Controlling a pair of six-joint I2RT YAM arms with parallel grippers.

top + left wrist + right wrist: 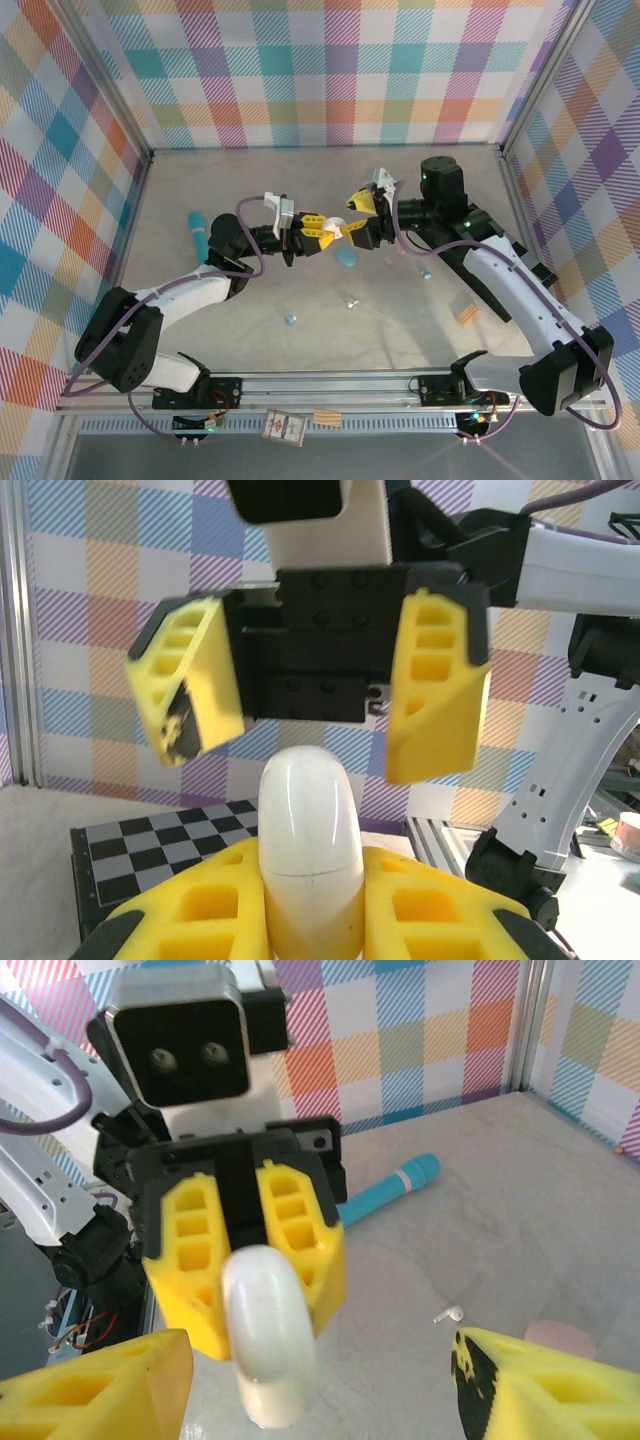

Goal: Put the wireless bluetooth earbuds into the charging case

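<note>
With left gripper (322, 229) clamped on the white case (310, 840) and right gripper (352, 220) spread wide facing it, centre those jaws on the upper half before squeezing. Fetch the white earbud (450, 1313), loose on the table (500, 1210), afterwards.

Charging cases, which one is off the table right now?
The white case: it is pinched between the left arm's fingers, up in the air. The teal case and the pink one lie on the table.
</note>
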